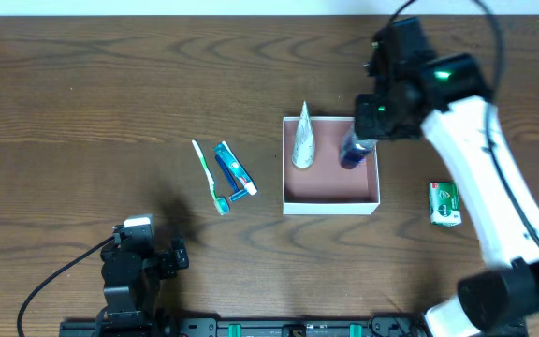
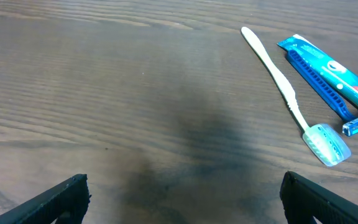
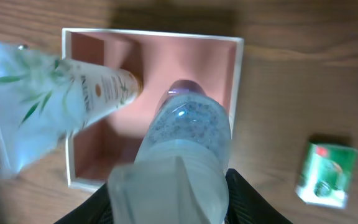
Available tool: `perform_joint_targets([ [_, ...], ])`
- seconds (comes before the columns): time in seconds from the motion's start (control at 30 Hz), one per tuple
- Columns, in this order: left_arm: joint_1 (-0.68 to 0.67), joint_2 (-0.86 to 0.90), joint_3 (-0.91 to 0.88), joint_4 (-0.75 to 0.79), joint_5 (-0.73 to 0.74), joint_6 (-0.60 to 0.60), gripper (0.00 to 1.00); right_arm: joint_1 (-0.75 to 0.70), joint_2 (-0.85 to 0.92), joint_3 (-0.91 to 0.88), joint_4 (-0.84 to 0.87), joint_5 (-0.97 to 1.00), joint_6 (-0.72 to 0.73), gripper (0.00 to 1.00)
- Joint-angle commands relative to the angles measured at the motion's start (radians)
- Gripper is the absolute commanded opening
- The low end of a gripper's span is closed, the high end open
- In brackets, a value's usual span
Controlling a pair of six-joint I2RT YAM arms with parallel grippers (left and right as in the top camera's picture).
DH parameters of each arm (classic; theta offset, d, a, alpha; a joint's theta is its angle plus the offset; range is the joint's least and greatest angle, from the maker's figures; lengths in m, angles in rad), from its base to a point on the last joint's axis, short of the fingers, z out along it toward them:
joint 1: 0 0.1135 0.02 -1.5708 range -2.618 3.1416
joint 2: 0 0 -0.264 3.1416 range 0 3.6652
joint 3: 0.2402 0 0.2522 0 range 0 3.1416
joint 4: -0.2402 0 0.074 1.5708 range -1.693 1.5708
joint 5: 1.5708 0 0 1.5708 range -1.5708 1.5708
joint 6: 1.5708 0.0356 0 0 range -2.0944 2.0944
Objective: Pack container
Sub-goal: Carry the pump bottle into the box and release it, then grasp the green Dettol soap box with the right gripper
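A dark brown wooden table (image 1: 82,94) with a strong grain fills every view; only a thin white strip of the room beyond it shows.

Nearest the base, the left arm sits low at the table's near left edge. The left gripper (image 2: 184,186) is released, with its two black fingers (image 2: 61,202) spread wide and only bare wood between them. Just beyond it lie a white toothbrush (image 2: 284,87) with a pale blue head and, close beside it on the right, a blue packet (image 2: 328,74), both flat on the wood and apart from the fingers.

Further right, about mid-table, stands the container (image 1: 330,204), a shallow square white box with a pink-brown inside. A small green packet (image 1: 444,203) lies on the wood to its right, well clear of the wall. A white tube (image 1: 302,140) with a leaf print stands upright near the container's left wall, its cap end down inside and its flat end pointing up.

The right arm reaches from the near right corner up and over to the far side of the container, its wrist bent downward. The right gripper (image 3: 173,202) is clenched on a clear bottle (image 3: 188,137) of bluish contents, tilted with its purple end pointing into the container's right half. Whether the bottle touches the floor cannot be told.
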Motion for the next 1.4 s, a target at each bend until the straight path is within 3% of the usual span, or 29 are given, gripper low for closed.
perform_joint_targets([
  [0.0, 0.008, -0.007, -0.012, 0.000, -0.001, -0.016, 0.98, 0.013, 0.071, -0.045, 0.051, -0.027, 0.029, 0.29],
  [0.1, 0.008, -0.007, -0.012, 0.001, -0.001, -0.016, 0.98, 0.014, 0.130, -0.051, 0.088, -0.031, 0.029, 0.26],
  [0.17, 0.008, -0.007, -0.012, 0.001, -0.001, -0.016, 0.98, 0.018, 0.146, -0.051, 0.108, -0.030, 0.029, 0.32],
  [0.27, 0.008, -0.007, -0.012, 0.001, -0.001, -0.016, 0.98, 0.024, 0.143, -0.051, 0.133, -0.030, 0.009, 0.47],
  [0.33, 0.008, -0.007, -0.012, 0.001, -0.001, -0.016, 0.98, 0.023, 0.132, -0.049, 0.136, -0.021, -0.006, 0.62],
  [0.4, 0.008, -0.007, -0.012, 0.000, -0.001, -0.016, 0.98, 0.016, 0.112, -0.040, 0.128, -0.016, -0.029, 0.69],
  [0.5, 0.008, -0.007, -0.012, 0.001, -0.001, -0.016, 0.98, -0.009, 0.060, -0.023, 0.113, 0.011, -0.036, 0.91],
  [0.6, 0.008, -0.007, -0.012, 0.001, -0.001, -0.016, 0.98, -0.042, -0.030, -0.012, 0.086, 0.034, -0.050, 0.96],
  [0.7, 0.008, -0.007, -0.012, 0.001, -0.001, -0.016, 0.98, -0.102, -0.116, -0.012, 0.024, 0.055, -0.031, 0.92],
  [0.93, 0.008, -0.007, -0.012, 0.000, -0.001, -0.016, 0.98, -0.359, -0.161, -0.076, -0.161, 0.064, 0.018, 0.93],
  [1.07, 0.008, -0.007, -0.012, 0.001, -0.001, -0.016, 0.98, -0.442, -0.161, -0.223, -0.090, 0.120, 0.015, 0.98],
  [1.37, 0.008, -0.007, -0.012, 0.001, -0.001, -0.016, 0.98, -0.499, -0.159, -0.580, 0.216, 0.211, -0.170, 0.99],
])
